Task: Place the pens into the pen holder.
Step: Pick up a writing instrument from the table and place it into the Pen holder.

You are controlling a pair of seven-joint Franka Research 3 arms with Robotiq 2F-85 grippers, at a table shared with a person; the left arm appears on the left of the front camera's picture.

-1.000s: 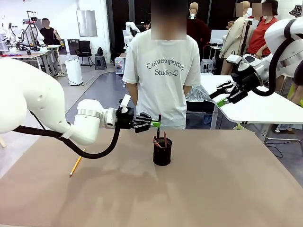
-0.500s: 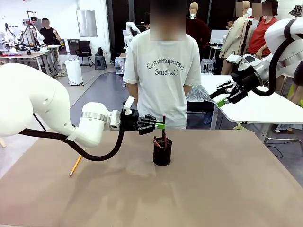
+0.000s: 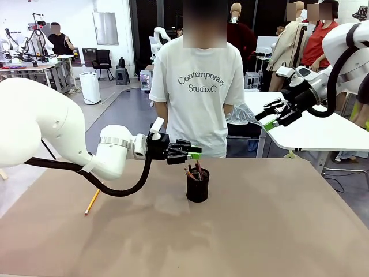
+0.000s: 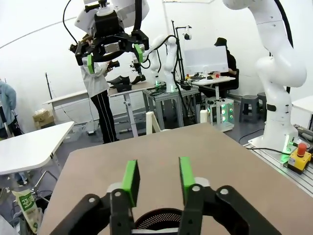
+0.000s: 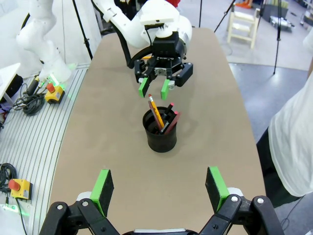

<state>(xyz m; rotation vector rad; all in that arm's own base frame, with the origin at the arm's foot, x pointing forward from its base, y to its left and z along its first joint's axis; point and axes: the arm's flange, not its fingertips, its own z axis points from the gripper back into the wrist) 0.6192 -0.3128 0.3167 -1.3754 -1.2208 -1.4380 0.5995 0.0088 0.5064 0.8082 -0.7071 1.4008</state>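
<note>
The black mesh pen holder (image 3: 198, 186) stands mid-table, and its rim (image 4: 159, 218) peeks in at the bottom of the left wrist view. In the holder (image 5: 160, 135) lean a yellow-orange pencil (image 5: 155, 111), a black pen and a dark reddish pen (image 5: 171, 117). My left gripper (image 3: 196, 153) hovers just above and behind the holder, open, with nothing between its green pads (image 4: 130, 181). Another yellow pencil (image 3: 92, 202) lies on the table at the left. My right gripper (image 3: 271, 118) hangs open, high at the right. From that wrist I look down on the holder and the left gripper (image 5: 154, 89).
A person in a white T-shirt (image 3: 198, 86) stands at the far edge, right behind the holder. The brown table (image 3: 259, 231) stretches bare in front and to the right. A white table (image 3: 311, 133) stands off to the right.
The left gripper carried an upright dark pen rightward over the holder, then opened. The pen now sits in the holder. The right arm has not moved.
</note>
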